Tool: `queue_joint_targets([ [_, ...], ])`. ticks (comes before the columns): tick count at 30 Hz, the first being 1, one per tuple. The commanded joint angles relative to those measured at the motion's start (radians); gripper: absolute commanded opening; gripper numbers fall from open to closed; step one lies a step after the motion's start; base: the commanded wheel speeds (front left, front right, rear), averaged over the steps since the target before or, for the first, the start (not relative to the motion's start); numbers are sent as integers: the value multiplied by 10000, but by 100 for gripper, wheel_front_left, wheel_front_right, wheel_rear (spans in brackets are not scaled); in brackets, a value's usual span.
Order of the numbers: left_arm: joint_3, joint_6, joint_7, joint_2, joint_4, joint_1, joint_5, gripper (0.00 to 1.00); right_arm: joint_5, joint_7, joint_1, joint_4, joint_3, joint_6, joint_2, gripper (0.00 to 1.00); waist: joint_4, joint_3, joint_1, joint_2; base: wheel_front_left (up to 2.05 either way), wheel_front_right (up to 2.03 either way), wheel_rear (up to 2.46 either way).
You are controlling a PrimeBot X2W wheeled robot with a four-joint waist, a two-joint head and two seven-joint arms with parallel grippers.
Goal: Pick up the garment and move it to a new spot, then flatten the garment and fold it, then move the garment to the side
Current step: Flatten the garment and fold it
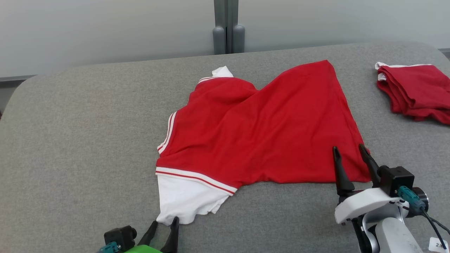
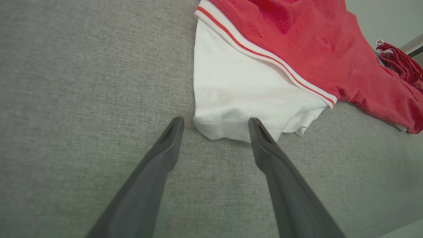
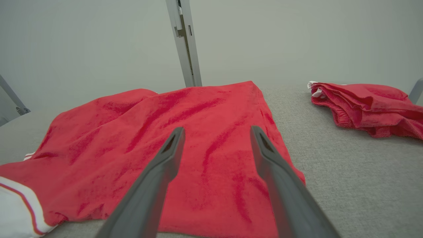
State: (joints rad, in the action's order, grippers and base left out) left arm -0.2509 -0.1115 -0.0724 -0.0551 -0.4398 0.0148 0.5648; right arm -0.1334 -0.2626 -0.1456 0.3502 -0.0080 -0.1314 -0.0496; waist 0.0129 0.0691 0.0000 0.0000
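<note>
your left gripper [image 1: 165, 221], jaws wide and empty, sits at the tip of the white sleeve [image 2: 238, 96] of the red short-sleeved cloth shirt [image 1: 260, 133]. the shirt lies mid-table on the grey fabric tabletop [image 1: 70, 140], long axis left to right, hem rightward, that sleeve pointing toward you. your right gripper [image 1: 348, 147], equally wide, stands over its near right corner. the right wrist view adds the shirt's creases.
</note>
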Motion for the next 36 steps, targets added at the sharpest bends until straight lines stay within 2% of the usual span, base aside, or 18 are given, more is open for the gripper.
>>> queue_joint_targets([
  [1,26,-14,-72,-19,-132,-216,114,97,77,-29,179,92,-62,17,-17,100,-120,64,0,0,0,0,0],
  [5,-59,-28,-171,-6,-520,-445,217,66,215,-29,237,515,-355,17,-19,100,-233,166,0,0,0,0,0],
  [6,-87,-37,-217,-3,-616,-506,258,54,250,-29,269,662,-474,17,-22,100,-248,191,0,0,0,0,0],
  [7,-116,-48,-325,2,-698,-591,283,47,295,-29,317,874,-627,17,-16,100,-253,219,0,0,0,0,0],
  [11,-297,-101,-624,9,-833,-798,354,33,454,-28,373,1440,-1152,17,-19,100,-224,279,0,0,0,0,0],
  [13,-390,-119,-730,10,-862,-870,364,20,541,-20,318,1760,-1360,17,-17,100,-195,309,0,0,0,0,0],
  [15,-461,-126,-834,1,-842,-943,381,13,576,-20,150,2086,-1479,17,-16,100,-164,341,0,0,0,0,0],
  [20,-560,-146,-1040,-81,-752,-1042,366,8,471,-24,-294,2756,-1823,17,-19,100,-74,390,0,0,0,0,0],
  [30,-653,-127,-1227,-172,-508,-1147,289,11,760,-27,-1334,4585,-2555,17,-22,100,153,397,0,0,0,0,0],
  [31,-636,-100,-1273,-183,-448,-1154,264,11,778,-27,-1441,4767,-2572,17,-20,83,161,390,0,0,0,0,0],
  [32,-612,-76,-1351,-182,-396,-1170,260,8,787,-25,-1530,4888,-2597,17,-23,55,162,388,0,0,0,0,0],
  [34,-581,-55,-1438,-171,-299,-1189,253,0,712,-26,-1688,5166,-2607,17,-19,29,160,375,0,0,0,0,0],
  [36,-579,-58,-1489,-172,-225,-1193,244,0,548,-24,-1849,5404,-2566,17,-20,12,146,356,0,0,0,0,0],
])
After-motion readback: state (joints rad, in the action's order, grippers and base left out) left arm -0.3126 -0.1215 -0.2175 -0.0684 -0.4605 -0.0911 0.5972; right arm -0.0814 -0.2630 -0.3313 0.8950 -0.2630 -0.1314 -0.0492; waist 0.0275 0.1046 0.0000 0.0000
